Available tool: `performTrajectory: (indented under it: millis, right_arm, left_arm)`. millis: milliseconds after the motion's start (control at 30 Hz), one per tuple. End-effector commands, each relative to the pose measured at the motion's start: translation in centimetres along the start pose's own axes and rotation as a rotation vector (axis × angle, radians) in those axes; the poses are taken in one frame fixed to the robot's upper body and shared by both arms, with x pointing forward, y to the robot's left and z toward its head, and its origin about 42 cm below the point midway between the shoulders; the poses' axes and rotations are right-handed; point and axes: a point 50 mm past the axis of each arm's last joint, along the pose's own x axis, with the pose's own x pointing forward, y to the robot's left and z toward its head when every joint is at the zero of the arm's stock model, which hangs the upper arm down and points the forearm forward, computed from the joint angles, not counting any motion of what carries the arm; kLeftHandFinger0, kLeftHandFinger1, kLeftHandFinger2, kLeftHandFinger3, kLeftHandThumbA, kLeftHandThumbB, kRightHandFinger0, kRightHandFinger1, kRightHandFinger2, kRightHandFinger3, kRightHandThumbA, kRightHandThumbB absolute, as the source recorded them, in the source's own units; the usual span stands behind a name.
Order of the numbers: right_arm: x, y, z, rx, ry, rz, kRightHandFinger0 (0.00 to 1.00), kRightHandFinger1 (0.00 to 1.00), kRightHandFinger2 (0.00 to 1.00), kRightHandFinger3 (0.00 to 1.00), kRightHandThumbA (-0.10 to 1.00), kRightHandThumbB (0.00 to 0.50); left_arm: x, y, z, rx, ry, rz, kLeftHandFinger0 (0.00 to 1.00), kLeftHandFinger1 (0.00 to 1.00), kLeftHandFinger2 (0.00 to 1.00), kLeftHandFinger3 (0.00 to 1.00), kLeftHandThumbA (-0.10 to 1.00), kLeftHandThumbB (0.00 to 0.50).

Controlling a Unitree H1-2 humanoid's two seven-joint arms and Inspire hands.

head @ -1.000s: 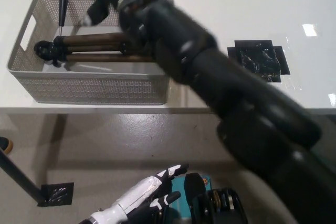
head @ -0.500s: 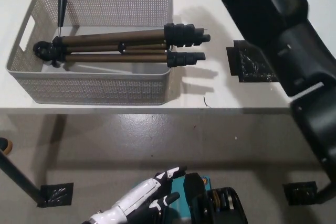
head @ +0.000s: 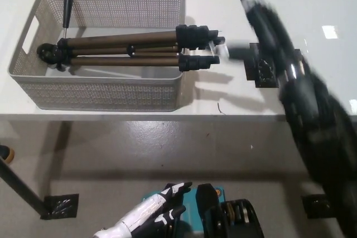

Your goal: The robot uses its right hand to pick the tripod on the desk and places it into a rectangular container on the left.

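The tripod [head: 128, 51], bronze legs with black ends, lies lengthwise in the grey perforated rectangular container [head: 100, 93] at the desk's left. Its head is at the container's left end, and its black feet [head: 198, 48] stick out over the right rim. My black right arm [head: 301, 98] is a motion-blurred streak running from the bottom right up past the tripod's feet to the top of the picture. It is apart from the tripod, and the hand itself is too blurred to read. My white left hand [head: 150, 215] rests low at the bottom left, fingers apart, holding nothing.
A black tape patch [head: 262, 73] sits on the white desk [head: 234, 101] right of the container, partly under the arm. The desk's front edge runs across the middle of the picture. Below it is grey floor with tape marks [head: 58, 205].
My right arm has swung off the container toward the right and is now clear of the tripod. The tripod stays in the container with its feet over the rim. The left hand has barely moved.
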Motion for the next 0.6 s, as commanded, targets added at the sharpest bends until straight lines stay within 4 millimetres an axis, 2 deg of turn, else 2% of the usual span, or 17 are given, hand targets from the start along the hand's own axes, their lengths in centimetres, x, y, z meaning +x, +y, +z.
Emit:
performTrajectory:
  millis: [0, 33, 67, 133, 267, 300, 400, 467, 533, 567]
  right_arm:
    - [-23.4, -5.9, 6.6, 0.411, -0.334, -0.277, 1.00, 1.00, 1.00, 1.00, 1.00, 0.481]
    - [-24.3, -4.9, 5.5, 0.417, -0.300, -0.266, 1.00, 1.00, 1.00, 1.00, 1.00, 0.438]
    - [-25.6, -3.7, 4.2, 0.437, -0.242, -0.258, 1.00, 1.00, 1.00, 1.00, 1.00, 0.434]
    - [-27.7, -1.8, 2.1, 0.483, -0.109, -0.245, 1.00, 1.00, 1.00, 1.00, 1.00, 0.474]
    - [-29.5, 0.2, 0.4, 0.529, 0.009, -0.219, 1.00, 1.00, 1.00, 1.00, 1.00, 0.500]
    - [-30.3, 1.1, -0.7, 0.543, 0.027, -0.205, 1.00, 1.00, 1.00, 1.00, 1.00, 0.478]
    - [-31.8, 3.0, -3.0, 0.551, 0.109, -0.209, 1.00, 1.00, 1.00, 1.00, 1.00, 0.481]
    - [-32.8, 4.1, -4.2, 0.559, 0.162, -0.197, 1.00, 1.00, 1.00, 1.00, 1.00, 0.466]
    - [-33.0, 4.6, -4.6, 0.570, 0.174, -0.193, 1.00, 1.00, 1.00, 1.00, 1.00, 0.464]
    - [-33.3, 5.1, -5.3, 0.598, 0.191, -0.176, 1.00, 1.00, 1.00, 1.00, 1.00, 0.481]
  left_arm:
    - [-0.6, 2.7, 0.3, -0.151, -0.105, 0.289, 1.00, 1.00, 1.00, 1.00, 1.00, 0.500]
    - [-0.7, 2.8, 0.2, -0.158, -0.114, 0.304, 1.00, 1.00, 1.00, 1.00, 1.00, 0.500]
    - [-0.7, 2.9, 0.1, -0.159, -0.116, 0.316, 1.00, 1.00, 1.00, 1.00, 1.00, 0.500]
    - [-0.8, 3.3, 0.0, -0.154, -0.117, 0.335, 1.00, 1.00, 1.00, 1.00, 1.00, 0.500]
    - [-1.1, 4.0, -0.3, -0.147, -0.116, 0.368, 1.00, 1.00, 1.00, 1.00, 1.00, 0.500]
    - [-1.1, 4.1, -0.3, -0.151, -0.112, 0.371, 1.00, 1.00, 1.00, 1.00, 1.00, 0.500]
    - [-1.3, 4.6, -0.5, -0.149, -0.110, 0.380, 1.00, 1.00, 1.00, 1.00, 1.00, 0.500]
    - [-1.4, 4.8, -0.8, -0.151, -0.098, 0.385, 1.00, 1.00, 1.00, 1.00, 1.00, 0.500]
    - [-1.5, 5.0, -0.8, -0.152, -0.099, 0.384, 1.00, 1.00, 1.00, 1.00, 1.00, 0.500]
    - [-1.6, 5.2, -1.0, -0.152, -0.097, 0.384, 1.00, 1.00, 1.00, 1.00, 1.00, 0.500]
